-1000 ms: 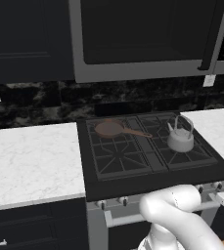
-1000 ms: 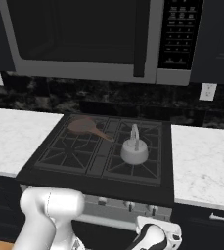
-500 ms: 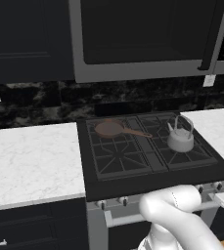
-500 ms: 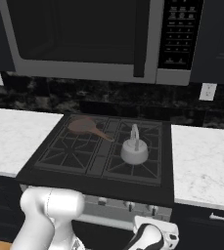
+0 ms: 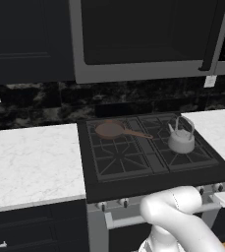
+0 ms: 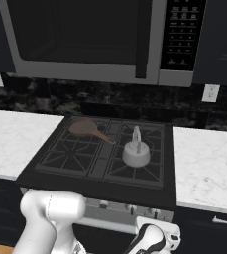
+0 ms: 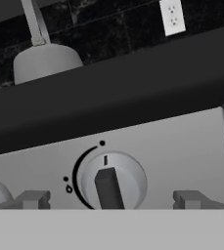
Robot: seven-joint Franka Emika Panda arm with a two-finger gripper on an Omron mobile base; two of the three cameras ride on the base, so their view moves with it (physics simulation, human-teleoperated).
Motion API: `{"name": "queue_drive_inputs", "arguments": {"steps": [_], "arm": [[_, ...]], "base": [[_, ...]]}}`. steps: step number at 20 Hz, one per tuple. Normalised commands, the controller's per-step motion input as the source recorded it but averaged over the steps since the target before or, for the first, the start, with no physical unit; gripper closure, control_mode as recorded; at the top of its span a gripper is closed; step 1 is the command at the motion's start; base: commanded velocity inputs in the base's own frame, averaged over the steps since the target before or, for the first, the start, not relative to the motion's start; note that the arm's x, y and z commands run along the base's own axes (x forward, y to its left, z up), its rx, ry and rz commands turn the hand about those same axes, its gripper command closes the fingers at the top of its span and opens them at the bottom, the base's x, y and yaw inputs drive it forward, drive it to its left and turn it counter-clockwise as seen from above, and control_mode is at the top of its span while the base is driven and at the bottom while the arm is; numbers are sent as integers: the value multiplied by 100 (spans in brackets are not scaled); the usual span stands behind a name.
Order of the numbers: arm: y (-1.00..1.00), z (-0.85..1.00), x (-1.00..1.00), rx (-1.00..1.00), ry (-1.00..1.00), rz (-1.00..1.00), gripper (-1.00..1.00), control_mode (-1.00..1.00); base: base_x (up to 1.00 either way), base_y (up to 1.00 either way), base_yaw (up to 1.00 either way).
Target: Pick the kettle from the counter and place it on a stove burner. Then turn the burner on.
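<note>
A home kitchen; a black gas stove (image 5: 148, 152) sits between marble benches (image 5: 30, 162). A microwave (image 6: 90, 37) hangs above; dark cabinets (image 5: 25, 39) surround it.

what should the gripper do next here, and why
Probably ease forward and close on the knob. The kettle already sits on a stove burner, the open gripper is lined up on that knob, whose pointer stands upright, apparently still off.

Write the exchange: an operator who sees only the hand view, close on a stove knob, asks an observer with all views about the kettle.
Operator: Is the kettle off the counter?
Observer: Yes, it stands upright on a stove burner, on the cooktop's right half.
Operator: Anything else up there?
Observer: A copper pan lies on the back left burner, apart from the kettle.
</note>
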Motion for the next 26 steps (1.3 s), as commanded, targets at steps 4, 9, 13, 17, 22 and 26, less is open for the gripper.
{"name": "queue_drive_inputs", "arguments": {"steps": [4, 9, 13, 17, 22, 26], "arm": [[0, 0, 11, 0, 0, 0, -100, -100], [-3, 0, 6, 0, 0, 0, -100, -100], [-1, 0, 0, 0, 0, 0, -100, -100], [0, 0, 0, 0, 0, 0, -100, -100], [0, 0, 0, 0, 0, 0, 100, -100], [0, 0, 0, 0, 0, 0, 100, -100]], "base": [[0, 0, 0], [0, 0, 0], [0, 0, 0], [0, 0, 0], [0, 0, 0], [0, 0, 0]]}}
